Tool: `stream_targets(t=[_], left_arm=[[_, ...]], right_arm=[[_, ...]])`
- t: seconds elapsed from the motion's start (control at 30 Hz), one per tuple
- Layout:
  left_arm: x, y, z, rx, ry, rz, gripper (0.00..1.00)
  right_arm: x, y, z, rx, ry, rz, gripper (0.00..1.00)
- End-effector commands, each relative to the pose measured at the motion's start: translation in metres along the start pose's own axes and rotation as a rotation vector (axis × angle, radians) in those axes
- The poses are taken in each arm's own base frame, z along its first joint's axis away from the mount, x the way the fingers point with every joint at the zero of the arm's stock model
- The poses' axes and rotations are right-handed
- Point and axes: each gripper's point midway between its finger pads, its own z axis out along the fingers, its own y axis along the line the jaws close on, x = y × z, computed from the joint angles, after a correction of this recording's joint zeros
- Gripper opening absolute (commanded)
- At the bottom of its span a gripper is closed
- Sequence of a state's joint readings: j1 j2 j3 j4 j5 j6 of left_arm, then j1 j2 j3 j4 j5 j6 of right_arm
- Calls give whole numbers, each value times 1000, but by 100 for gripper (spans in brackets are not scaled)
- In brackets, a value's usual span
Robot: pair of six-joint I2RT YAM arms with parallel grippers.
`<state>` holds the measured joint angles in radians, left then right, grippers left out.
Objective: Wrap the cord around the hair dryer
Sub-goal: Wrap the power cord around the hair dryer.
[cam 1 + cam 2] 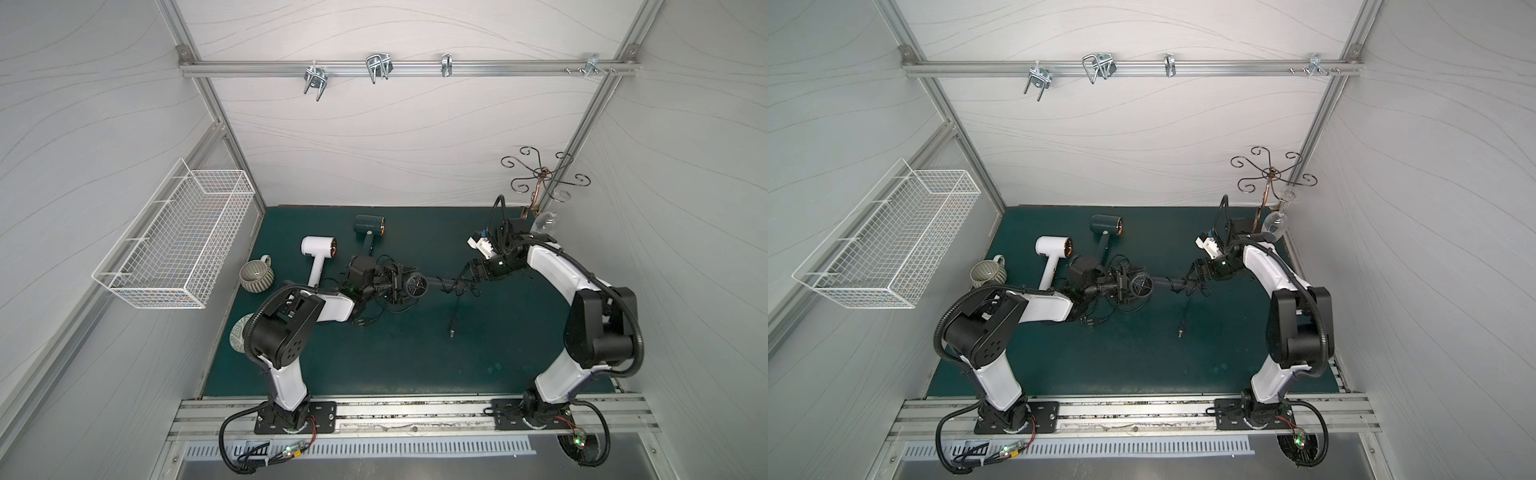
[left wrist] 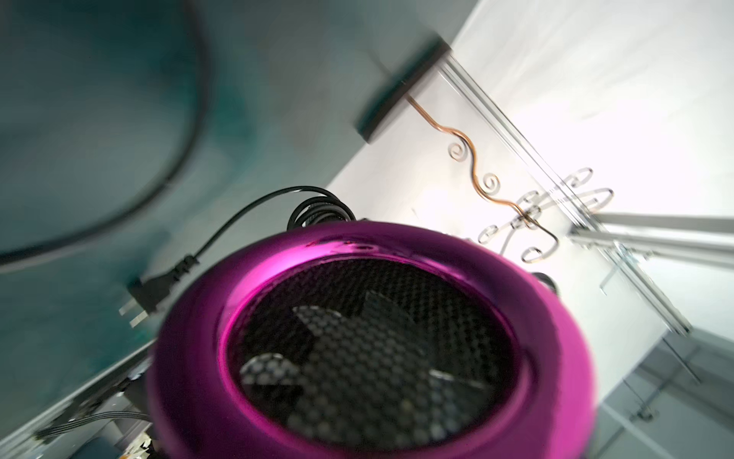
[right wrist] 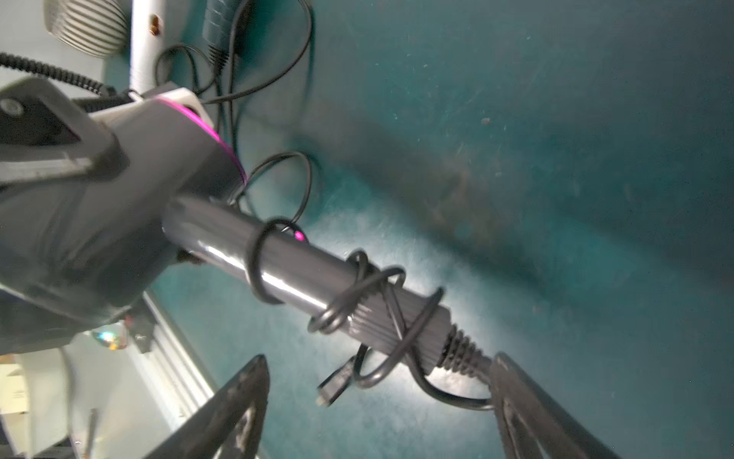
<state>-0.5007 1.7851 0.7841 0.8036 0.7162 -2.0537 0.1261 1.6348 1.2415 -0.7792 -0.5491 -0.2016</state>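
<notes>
A dark grey hair dryer (image 1: 415,286) (image 1: 1141,286) with a magenta ring (image 2: 278,278) hangs level above the green mat. My left gripper (image 1: 395,284) (image 1: 1123,284) is shut on its head; its fingers are hidden in the left wrist view. The handle (image 3: 286,270) points at my right gripper (image 3: 379,357) (image 1: 467,274), which is open just past the handle's end. The black cord (image 3: 357,294) loops loosely around the handle several times and brushes one right finger (image 3: 516,397). Its free end hangs down to the plug (image 1: 452,331) (image 2: 149,292).
A white hair dryer (image 1: 318,253) and a dark green one (image 1: 368,226) lie on the mat behind my left arm, their cords tangled below it. A ribbed mug (image 1: 256,276) and a wire basket (image 1: 174,245) are at the left. A scrolled metal stand (image 1: 540,178) holds a wine glass (image 1: 544,222) at the back right.
</notes>
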Motion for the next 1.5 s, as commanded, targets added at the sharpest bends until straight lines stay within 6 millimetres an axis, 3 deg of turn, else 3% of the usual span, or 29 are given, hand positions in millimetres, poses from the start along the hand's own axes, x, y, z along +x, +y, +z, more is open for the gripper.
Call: stream_targets(t=[0.0, 0.2, 0.27, 0.5, 0.63, 0.83, 0.93, 1.03, 1.17, 1.27, 1.47], left_arm=[[32, -62, -4, 105, 116, 48, 0], [41, -86, -9, 144, 132, 123, 0], [44, -93, -11, 157, 137, 145, 0], [64, -119, -18, 199, 168, 241, 0], [69, -131, -27, 218, 166, 288, 0], [82, -158, -40, 272, 177, 363, 0], [90, -169, -43, 296, 186, 392, 0], [96, -175, -46, 312, 192, 404, 0], [104, -182, -50, 331, 202, 427, 0], [110, -184, -54, 339, 207, 440, 0], [117, -185, -59, 347, 213, 453, 0]], right_arm=[[-7, 6, -29, -62, -130, 64, 87], [-21, 3, -75, -72, -309, 104, 91], [-23, 3, -82, -76, -333, 110, 99], [-25, -3, -87, -94, -441, 156, 99], [-29, 6, -95, -220, -542, 170, 99], [-32, 14, -86, -328, -474, 237, 99], [-28, 5, -68, -189, -429, 169, 99], [-19, -16, -45, 36, -399, 113, 99], [-19, -32, -25, 185, -482, 6, 99], [-28, -27, -22, 197, -592, -129, 94], [-60, -35, -39, 242, -821, -300, 90]])
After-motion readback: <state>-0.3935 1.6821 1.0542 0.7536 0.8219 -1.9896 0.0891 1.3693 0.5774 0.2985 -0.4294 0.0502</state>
